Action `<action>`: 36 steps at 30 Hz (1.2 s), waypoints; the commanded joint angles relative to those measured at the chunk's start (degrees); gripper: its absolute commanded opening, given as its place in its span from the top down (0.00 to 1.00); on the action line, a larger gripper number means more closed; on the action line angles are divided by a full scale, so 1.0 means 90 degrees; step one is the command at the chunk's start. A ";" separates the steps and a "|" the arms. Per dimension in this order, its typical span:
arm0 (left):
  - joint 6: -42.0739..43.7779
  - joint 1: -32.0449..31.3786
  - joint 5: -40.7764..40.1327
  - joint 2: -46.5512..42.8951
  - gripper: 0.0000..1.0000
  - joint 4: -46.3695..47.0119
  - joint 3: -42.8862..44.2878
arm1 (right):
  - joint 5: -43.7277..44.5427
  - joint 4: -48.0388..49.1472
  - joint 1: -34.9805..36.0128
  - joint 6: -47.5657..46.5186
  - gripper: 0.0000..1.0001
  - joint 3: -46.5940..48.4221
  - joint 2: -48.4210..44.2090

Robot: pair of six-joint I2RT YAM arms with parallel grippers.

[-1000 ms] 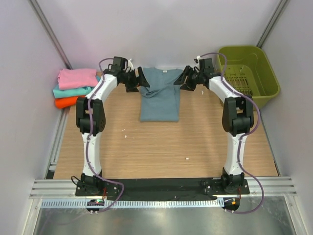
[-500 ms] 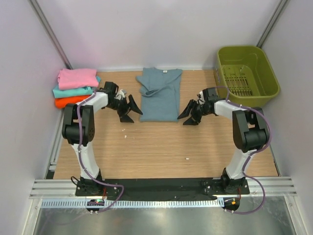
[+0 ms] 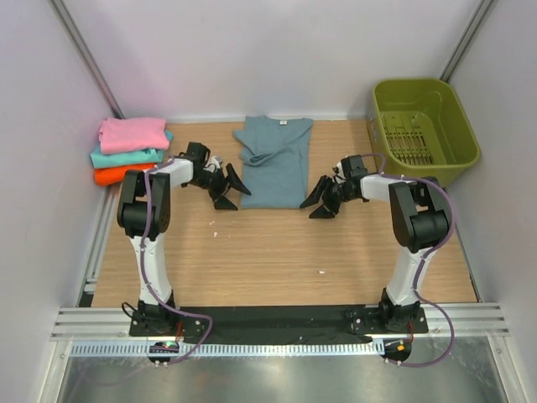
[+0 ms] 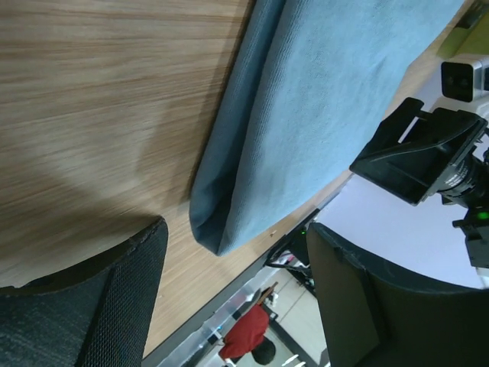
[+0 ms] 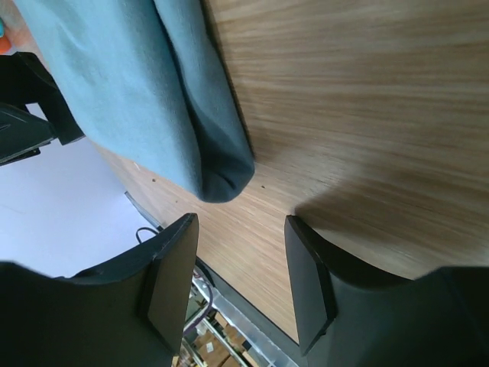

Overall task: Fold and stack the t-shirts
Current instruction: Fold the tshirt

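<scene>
A slate blue-grey t-shirt [image 3: 273, 164] lies on the wooden table, folded lengthwise into a narrow strip, with its white neck label [image 3: 283, 122] at the far end. My left gripper [image 3: 230, 193] is low by the shirt's near left corner, open and empty. In the left wrist view that corner [image 4: 218, 229] sits just ahead of the open left gripper [image 4: 237, 248]. My right gripper [image 3: 318, 201] is by the near right corner, also open. That corner [image 5: 223, 180] lies just ahead of the right gripper [image 5: 241, 225], untouched. Pink, teal and orange t-shirts [image 3: 129, 149] are stacked at the far left.
An olive-green plastic basket [image 3: 436, 107] stands at the back right, beyond the right arm. Grey walls close the table in on the left, back and right. The bare wooden table [image 3: 277, 260] stretches between the shirt and the arm bases.
Both grippers have come from the shirt's shoulders at the far end down to its near corners, then edged slightly closer to them. The shirt's sides now lie folded inward.
</scene>
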 commanded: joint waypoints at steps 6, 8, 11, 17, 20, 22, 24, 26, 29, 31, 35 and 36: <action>-0.0079 -0.0123 0.0157 0.0155 0.30 0.0142 0.0205 | 0.0164 0.0549 0.0030 0.0212 0.44 0.0566 0.0456; -0.0069 -0.0182 0.0157 0.0175 0.34 0.0142 0.0175 | 0.0193 0.0588 0.0040 0.0221 0.44 0.0732 0.0602; -0.0088 -0.0299 0.0225 0.0243 0.43 0.0210 0.0175 | 0.0165 0.0617 0.0040 0.0231 0.47 0.0889 0.0710; -0.0205 -0.0465 0.0274 0.0136 0.74 0.0376 0.0097 | -0.0031 0.0647 0.0040 0.0163 0.70 0.0694 0.0525; -0.0225 -0.0485 0.0284 -0.0098 0.87 0.0415 -0.0088 | -0.0148 0.0637 0.0030 0.0231 0.78 0.0411 0.0223; -0.0215 -0.0514 0.0264 -0.0331 0.94 0.0416 -0.0186 | -0.0207 0.0618 0.0040 0.0299 0.84 0.0157 -0.0090; -0.0215 -0.0563 0.0274 -0.0537 0.99 0.0415 -0.0381 | -0.0226 0.0588 0.0011 0.0319 0.93 -0.0009 -0.0430; -0.0215 -0.0670 0.0274 -0.0868 1.00 0.0415 -0.0527 | -0.0217 0.0442 -0.0019 0.0290 0.98 -0.0233 -0.0675; -0.0215 -0.0855 0.0264 -0.1317 1.00 0.0425 -0.0830 | -0.0216 0.0237 -0.0097 0.0212 0.99 -0.0497 -0.1125; -0.0186 -0.1012 0.0284 -0.1620 1.00 0.0386 -0.1006 | -0.0236 -0.0045 -0.0126 0.0134 0.99 -0.0615 -0.1496; 0.0057 -0.1324 0.0207 -0.2411 1.00 0.0094 -0.0958 | -0.0285 -0.0641 -0.0165 -0.0178 0.99 -0.0654 -0.2236; 0.0280 -0.1383 0.0138 -0.2713 1.00 -0.0023 -0.0919 | -0.0285 -0.0778 -0.0156 -0.0333 0.99 -0.0615 -0.2375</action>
